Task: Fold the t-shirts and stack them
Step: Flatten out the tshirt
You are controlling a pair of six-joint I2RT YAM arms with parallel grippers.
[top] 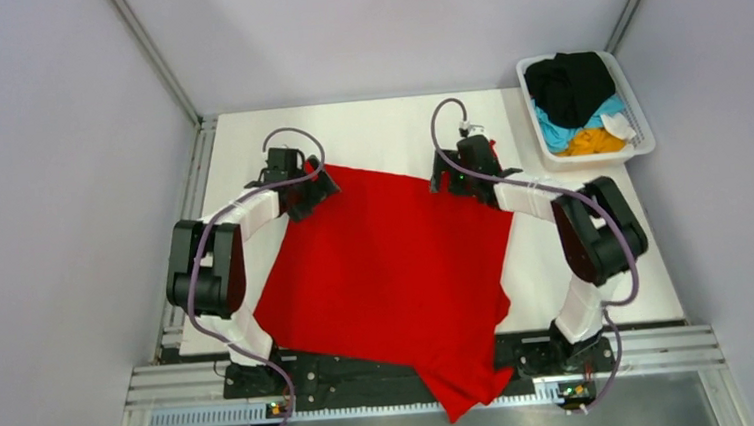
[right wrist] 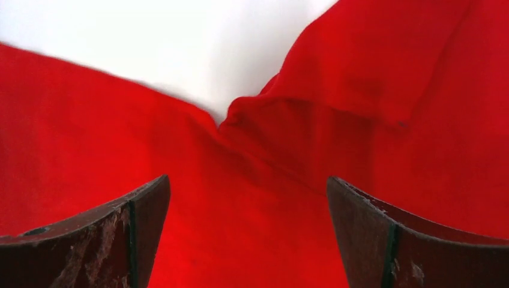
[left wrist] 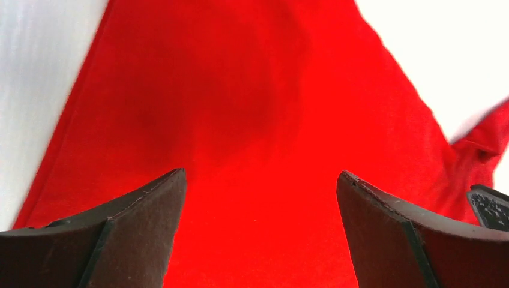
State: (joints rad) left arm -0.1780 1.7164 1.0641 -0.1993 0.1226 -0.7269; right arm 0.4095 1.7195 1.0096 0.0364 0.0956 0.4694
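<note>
Red shirt (top: pixel 387 262) flat; left gripper (left wrist: pixel 260 177), right gripper (right wrist: pixel 247 180) spread.
Plastic basket (top: pixel 600 159), far-right corner: crumpled black shirt (top: pixel 570 84), blue shirt (top: pixel 553 131), orange shirt (top: pixel 594 142).

Pale grey walls (top: pixel 48 146), white table (top: pixel 387 132), metal rails (top: pixel 424 365)

From overhead at the near edge we look down on the whole table (top: pixel 397 121), while both wrist cameras sit close over the same red t-shirt (top: pixel 387 262).

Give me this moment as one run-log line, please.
red t-shirt: spread on table, near end overhanging; left gripper: open over shirt; right gripper: open over shirt; basket: holds other shirts
</note>
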